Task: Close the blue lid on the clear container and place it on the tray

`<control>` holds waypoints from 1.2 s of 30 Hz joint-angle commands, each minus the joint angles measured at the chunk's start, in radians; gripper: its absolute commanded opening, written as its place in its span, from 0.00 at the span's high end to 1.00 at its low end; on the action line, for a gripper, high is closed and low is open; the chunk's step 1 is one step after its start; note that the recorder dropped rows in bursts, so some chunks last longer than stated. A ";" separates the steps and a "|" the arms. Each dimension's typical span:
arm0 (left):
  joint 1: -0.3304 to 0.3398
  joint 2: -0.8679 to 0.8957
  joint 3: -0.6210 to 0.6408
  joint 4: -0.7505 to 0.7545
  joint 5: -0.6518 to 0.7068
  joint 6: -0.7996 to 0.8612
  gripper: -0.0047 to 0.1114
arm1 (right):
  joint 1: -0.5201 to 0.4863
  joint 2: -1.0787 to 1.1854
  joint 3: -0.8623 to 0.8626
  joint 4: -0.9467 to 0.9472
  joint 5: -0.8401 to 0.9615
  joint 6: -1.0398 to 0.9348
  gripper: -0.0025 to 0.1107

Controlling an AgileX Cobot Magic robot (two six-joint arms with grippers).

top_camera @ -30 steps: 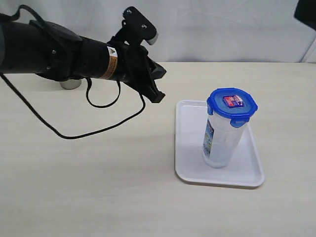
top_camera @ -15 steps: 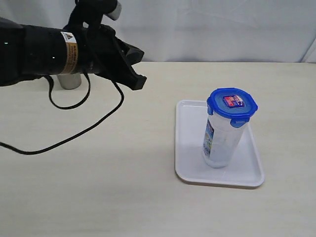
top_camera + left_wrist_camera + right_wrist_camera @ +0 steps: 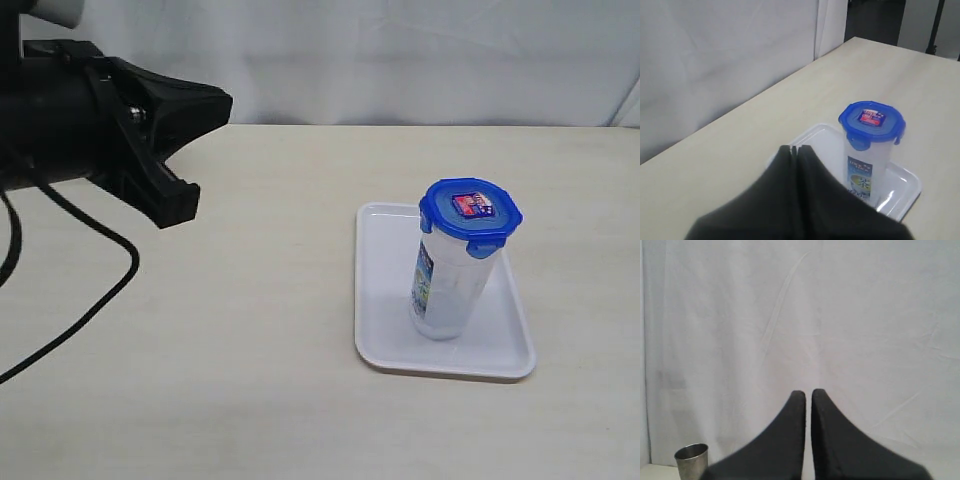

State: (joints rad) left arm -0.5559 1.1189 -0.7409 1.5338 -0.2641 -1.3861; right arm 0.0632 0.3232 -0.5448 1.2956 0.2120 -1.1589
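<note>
- On the tray (image 3: 380, 235), near its middle, the container (image 3: 452, 285) stands upright.
- The lid (image 3: 470, 210) sits flat on the container's rim, sticker facing up.
- The tray lies on the table (image 3: 250, 340).
- The left gripper (image 3: 795, 149) hangs above the table, well apart from the tray; its fingers meet along a thin seam and hold nothing.
- The right gripper (image 3: 808, 392) has its fingers nearly together and empty, facing a white backdrop with a steel cup (image 3: 691, 460) below; where it is relative to the tray cannot be told.
</note>
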 commanded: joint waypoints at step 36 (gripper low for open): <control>-0.092 -0.203 0.147 -1.667 0.085 1.475 0.96 | 0.001 -0.003 0.005 0.002 -0.005 0.005 0.94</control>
State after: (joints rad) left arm -0.6408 0.9517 -0.6320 0.1335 -0.1782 -0.1812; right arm 0.0632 0.3232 -0.5448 1.2956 0.2120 -1.1589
